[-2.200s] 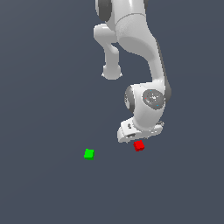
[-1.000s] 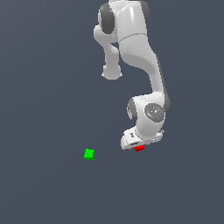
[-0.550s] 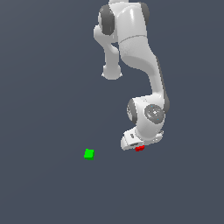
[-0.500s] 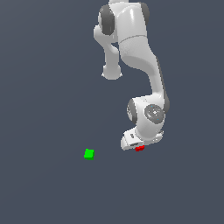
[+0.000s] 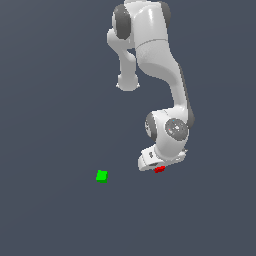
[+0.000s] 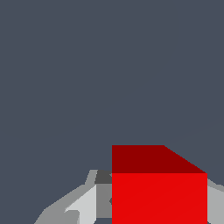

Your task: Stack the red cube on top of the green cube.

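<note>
The white Franka Panda arm (image 5: 155, 60) is reaching down from the top centre of the exterior view, its wrist bending toward the lower right of centre. The gripper (image 5: 160, 168) is sitting low over the dark grey table (image 5: 50, 100), right of the frame's middle. The red cube (image 5: 159, 169) is showing only as a small red sliver just under the white hand, mostly hidden by it. In the wrist view the red cube (image 6: 159, 188) is filling the lower right part of the frame, with pale grey fingers (image 6: 83, 203) lying close against both of its sides; the gripper (image 6: 151, 205) is looking closed on the cube, though the exact contact along the far side is running off the frame edge. Whether the cube is resting on the table or lifted off it cannot be told from either view.

The green cube (image 5: 101, 176) is lying by itself on the table, in the lower left of centre of the exterior view, well apart from the gripper and the red cube. It is not appearing in the wrist view.
</note>
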You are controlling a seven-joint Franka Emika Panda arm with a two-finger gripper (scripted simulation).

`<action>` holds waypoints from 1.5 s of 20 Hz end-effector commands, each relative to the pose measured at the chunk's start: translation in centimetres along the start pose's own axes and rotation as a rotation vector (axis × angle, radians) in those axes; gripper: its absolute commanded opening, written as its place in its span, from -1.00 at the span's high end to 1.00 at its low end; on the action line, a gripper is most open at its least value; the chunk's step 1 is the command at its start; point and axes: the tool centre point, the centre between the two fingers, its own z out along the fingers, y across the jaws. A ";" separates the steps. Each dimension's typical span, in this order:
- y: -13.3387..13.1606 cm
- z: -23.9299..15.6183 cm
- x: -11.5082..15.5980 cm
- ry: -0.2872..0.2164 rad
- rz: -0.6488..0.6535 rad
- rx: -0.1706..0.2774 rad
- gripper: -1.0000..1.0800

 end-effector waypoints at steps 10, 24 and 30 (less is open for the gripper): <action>0.0 -6.7 -0.1 0.002 0.000 0.000 1.00; 0.4 -9.5 0.0 0.004 0.000 0.000 1.00; 3.5 -8.8 -0.3 0.004 0.000 0.000 1.00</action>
